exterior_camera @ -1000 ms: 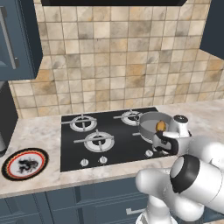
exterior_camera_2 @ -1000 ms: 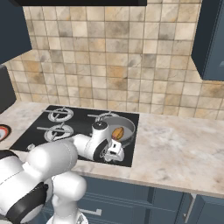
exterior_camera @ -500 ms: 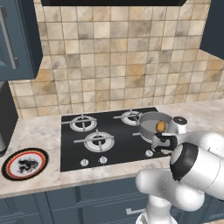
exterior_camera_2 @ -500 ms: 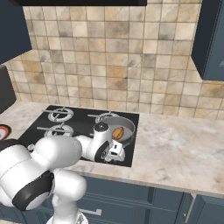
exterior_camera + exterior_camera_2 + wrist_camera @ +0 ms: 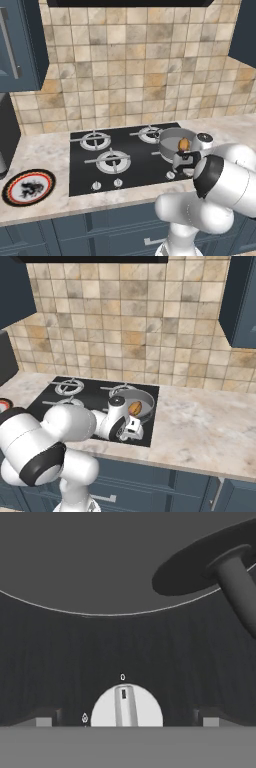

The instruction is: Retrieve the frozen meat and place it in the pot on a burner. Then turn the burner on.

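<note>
The frozen meat point(image 5: 184, 144) point(image 5: 134, 407), a small brown-orange lump, lies inside the grey pot point(image 5: 169, 146) point(image 5: 146, 401) on the front right burner of the black cooktop point(image 5: 131, 159). My gripper point(image 5: 181, 164) point(image 5: 132, 431) hangs low at the cooktop's front edge, just in front of the pot. In the hand view my gripper point(image 5: 126, 722) is open, its fingertips point(image 5: 43, 720) standing wide on either side of a white burner knob point(image 5: 127, 706) without touching it. The pot's grey underside and one handle point(image 5: 234, 576) loom above the knob.
More white knobs point(image 5: 118, 183) line the cooktop's front edge. A round patterned plate point(image 5: 29, 186) lies on the marble counter to the left. Three other burners point(image 5: 113, 161) stand bare. Tiled wall behind, dark cabinets above both sides.
The arm's large elbow joint has swung a little higher and to the side. The hand stays at the cooktop's front right corner, and the meat rests unmoved in the pot.
</note>
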